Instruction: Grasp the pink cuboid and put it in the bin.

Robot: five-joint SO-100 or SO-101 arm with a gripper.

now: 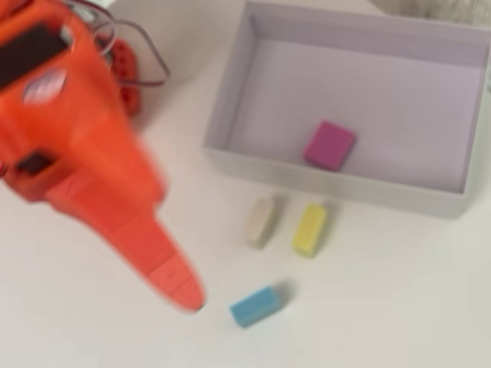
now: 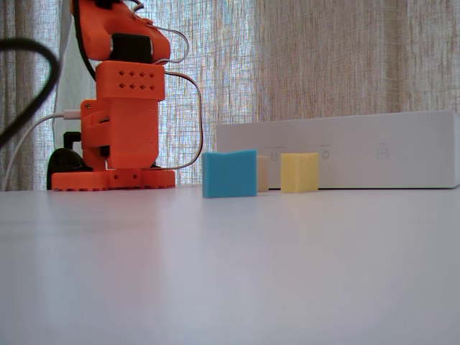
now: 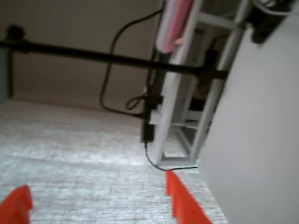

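Inside the shallow white cardboard bin (image 1: 230, 100), near its front wall, the small matte magenta-pink cuboid (image 1: 329, 145) already lies, so the orange two-finger gripper (image 3: 96, 200), fingers parted and empty, should simply retreat clear of the loose blocks.

A home room: sheer curtains (image 2: 323, 65) behind a white table (image 2: 230, 273), a carpeted floor (image 3: 70, 158).

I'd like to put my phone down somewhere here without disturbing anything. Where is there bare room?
Most of the bin floor is bare; only the pink cuboid lies near its front wall. The table right of the blue block is open. It is crowded between the beige block, yellow block and gripper.
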